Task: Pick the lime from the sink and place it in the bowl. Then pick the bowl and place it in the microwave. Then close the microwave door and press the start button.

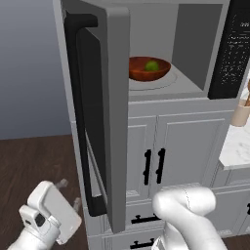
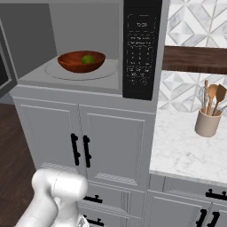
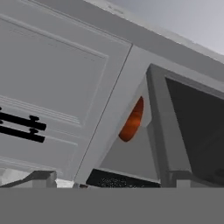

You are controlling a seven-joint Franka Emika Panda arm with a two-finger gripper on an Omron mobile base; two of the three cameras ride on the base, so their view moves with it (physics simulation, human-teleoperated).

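Standing open, the microwave door [image 1: 100, 112] perhaps screens the bowl [image 1: 148, 69] from the gripper [image 1: 70, 194].

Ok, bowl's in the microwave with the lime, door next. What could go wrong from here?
1. The open gripper sits low at the left, outside the wide grey-framed microwave door; a push near the bottom edge may slip off.
2. The long black vertical handle could snag a finger.
3. A hard slam might jolt the reddish-brown wooden bowl holding the small yellow-green lime, though it sits well inside.
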